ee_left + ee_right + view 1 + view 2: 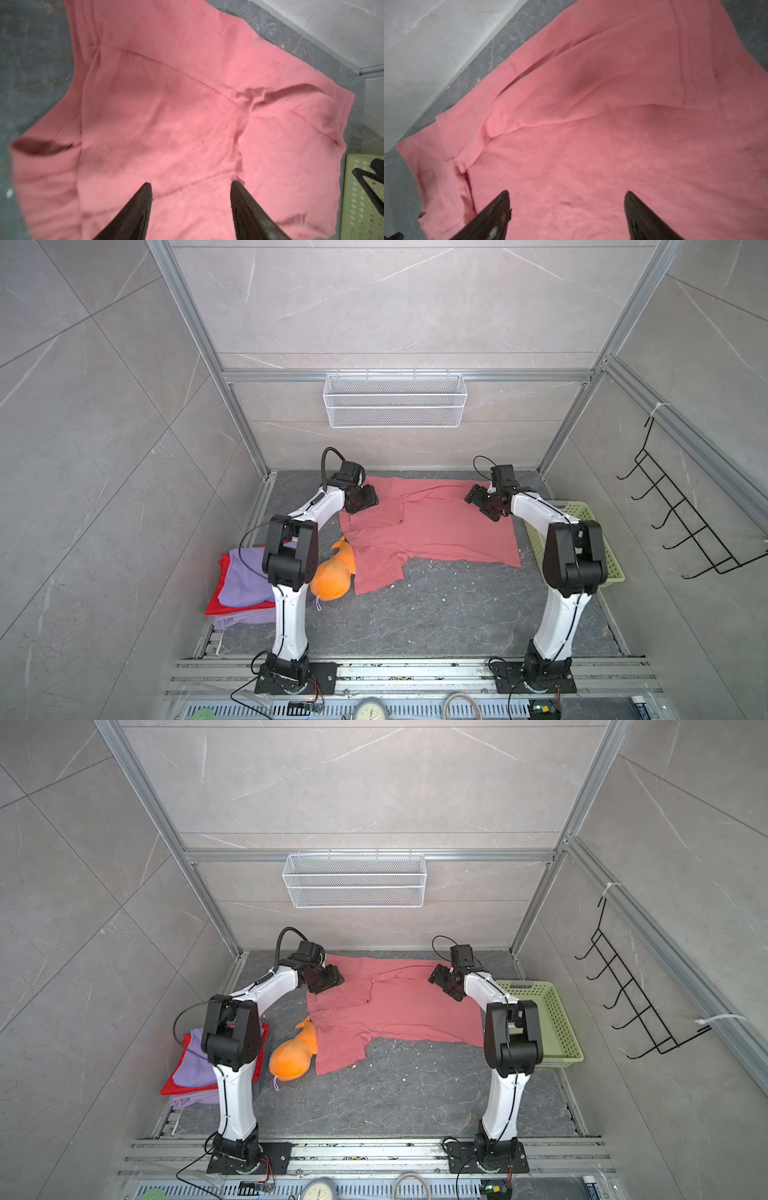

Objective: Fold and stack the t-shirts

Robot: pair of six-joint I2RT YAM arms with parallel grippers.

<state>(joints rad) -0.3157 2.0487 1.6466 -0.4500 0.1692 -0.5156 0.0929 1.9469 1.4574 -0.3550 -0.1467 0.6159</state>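
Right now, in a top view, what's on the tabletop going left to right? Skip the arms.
pile of red and lavender t-shirts → orange plush toy → salmon-pink t-shirt, spread out → pale green basket

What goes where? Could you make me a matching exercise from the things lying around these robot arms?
Things: 1 salmon-pink t-shirt; 2 orange plush toy; 3 green basket; 4 lavender t-shirt.
Places: A at the right edge; B spread out in the middle; C on the red t-shirt, at the left; D against the pink shirt's left edge.
Pairs: 1-B, 2-D, 3-A, 4-C.
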